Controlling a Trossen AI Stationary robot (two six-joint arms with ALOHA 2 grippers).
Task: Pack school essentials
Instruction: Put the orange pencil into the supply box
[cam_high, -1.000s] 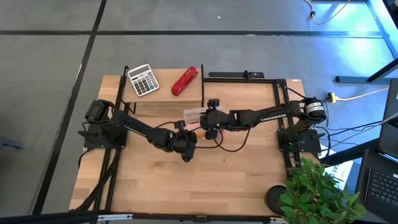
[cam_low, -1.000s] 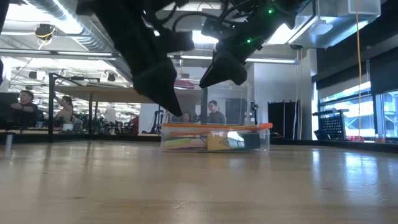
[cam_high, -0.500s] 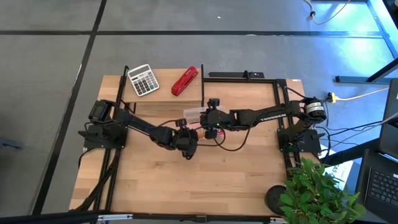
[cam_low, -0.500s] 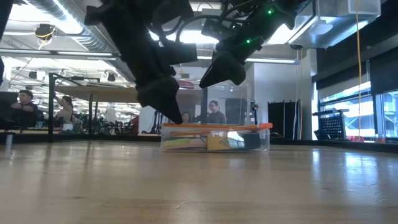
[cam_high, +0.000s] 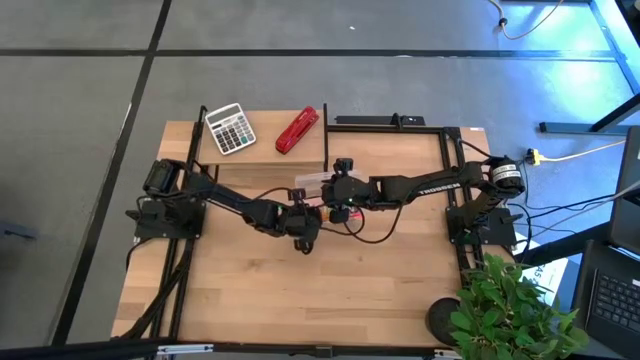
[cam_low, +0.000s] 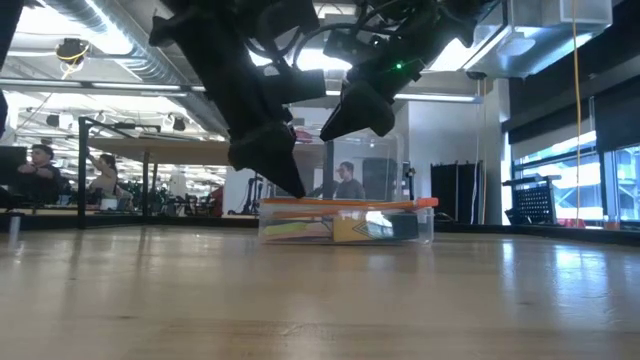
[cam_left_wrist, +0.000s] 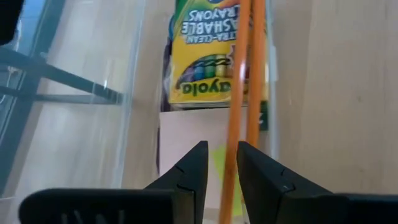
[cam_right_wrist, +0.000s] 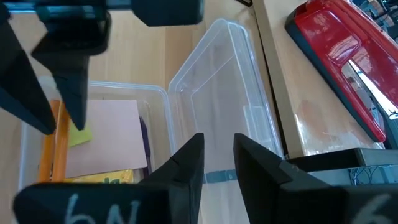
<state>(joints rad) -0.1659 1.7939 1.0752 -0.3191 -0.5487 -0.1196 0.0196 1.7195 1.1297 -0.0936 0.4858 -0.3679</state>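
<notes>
Pencil (cam_left_wrist: 239, 93): orange, lying lengthwise in the top of a clear box (cam_low: 425, 225), its tip pointing right in the low view.
Crayons (cam_left_wrist: 208, 62): yellow-green pack, flat in the box under the pencil.
Pad (cam_right_wrist: 106, 137): pink, flat in the box beside the crayons.
Block (cam_right_wrist: 79, 137): small, yellow, on the pad's edge next to the pencil.
Pen (cam_right_wrist: 145, 146): dark purple, along the pad's other edge against the box wall.
Box: at mid-counter, a little toward the far side. Its clear lid (cam_right_wrist: 224, 93) is swung open and stands tilted up at the far side.
Left end effector (cam_left_wrist: 222, 146): down at the left end of the box, directly over the pencil. Its fingers are narrowly parted and the pencil shows in the gap. I cannot tell whether they touch it.
Right end effector (cam_right_wrist: 218, 138): hanging above the box, higher than the left one. Its fingers are narrowly parted with nothing between them.
Stapler (cam_high: 297, 130): red, at the far side of the counter (cam_high: 300, 300), just beyond the lid.
Calculator (cam_high: 230, 128): grey-white, left of the stapler at the far left.
Plant (cam_high: 510, 310): green, off the near right corner.
Room: a person (cam_low: 347, 182) stands beyond the box in the low view.
</notes>
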